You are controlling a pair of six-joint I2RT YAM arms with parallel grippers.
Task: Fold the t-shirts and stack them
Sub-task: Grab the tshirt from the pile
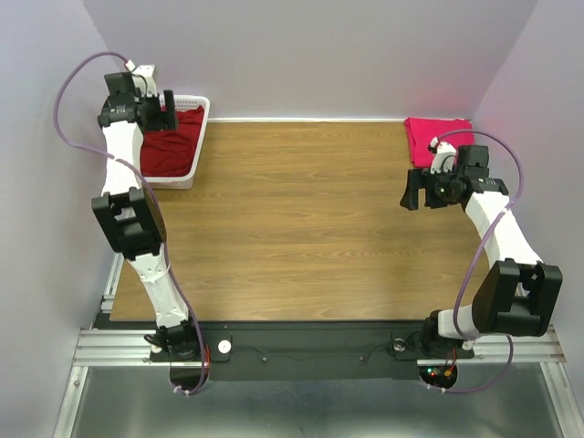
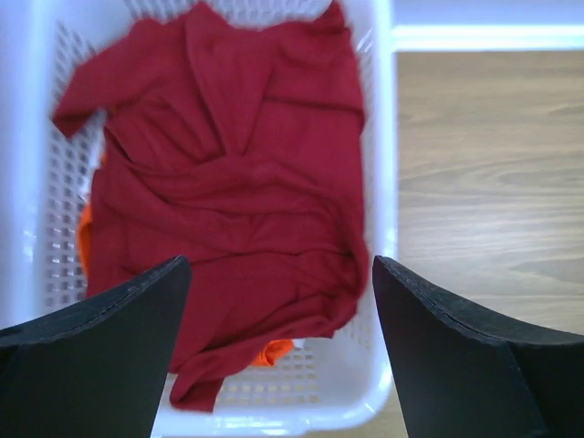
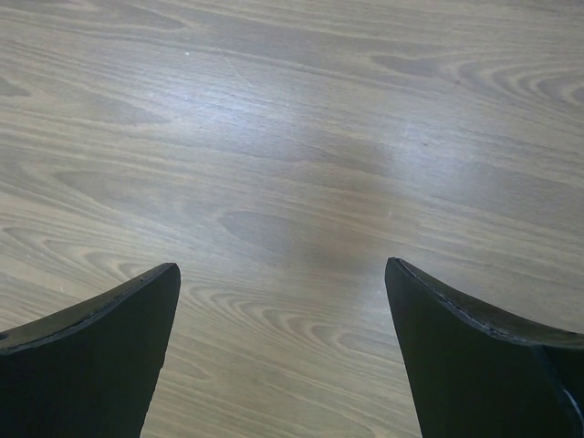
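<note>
3 t-shirts, 2 places.
Dark red t-shirt [image 2: 228, 182] crumpled over orange t-shirt [image 2: 274, 352] in basket [image 2: 384, 182]; magenta-pink t-shirt [image 1: 434, 137] folded, far-right corner of table [image 1: 301, 219].

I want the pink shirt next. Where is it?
In the top view, the pink shirt lies at the far right corner of the table, just beyond the right gripper.

Wide-spread left gripper [image 2: 279, 261], wide-spread right gripper [image 3: 282, 265]
</note>
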